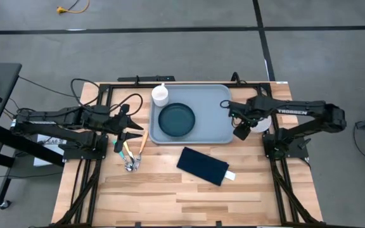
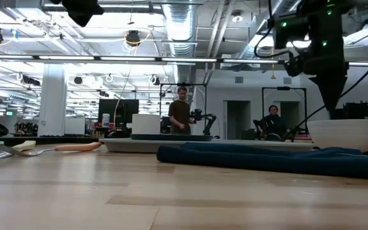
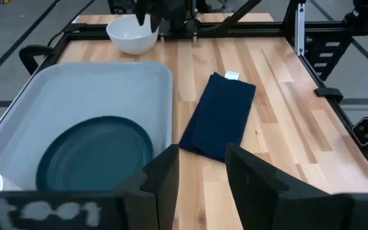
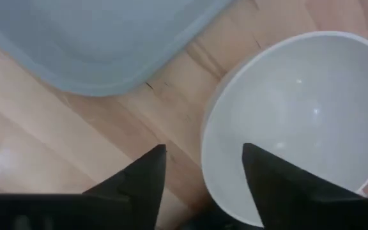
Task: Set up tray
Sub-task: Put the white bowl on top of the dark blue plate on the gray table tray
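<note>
- The tray (image 1: 217, 111) lies flat on the far half of the wooden surface (image 1: 170, 190), its long sides running left to right, its far rim close to the surface's far edge.
- Inside the tray, a dark teal plate (image 1: 177, 120) sits left of the middle; a white cup (image 1: 160, 94) stands in the tray's far left corner. The right part of the tray floor is bare.
- The right gripper (image 1: 241, 129) hangs just past the tray's right rim, over the near edge of a white bowl (image 1: 260, 124) that rests on the wood beside the tray's rounded corner. In the right wrist view its fingers (image 4: 139, 176) are spread apart, straddling the bowl's rim with nothing grasped; bowl and tray corner lie near each other with a strip of wood between.
- The left gripper (image 1: 134, 126) waits just left of the tray's left rim, above the wood. Its fingers (image 3: 165, 179) stand parted with a gap between them, holding nothing.
- Cutlery (image 1: 132, 159) lies in a bunch on the wood near the left gripper, on the near side of it, clear of the tray.
- A dark navy napkin (image 1: 201, 166) lies slanted on the wood near the tray's near rim, not touching it; a small white tag shows at its right end.
- The near half of the surface, from the napkin to the near edge, is open wood.
- In the low view, two people (image 2: 183, 110) show far back in the room.
</note>
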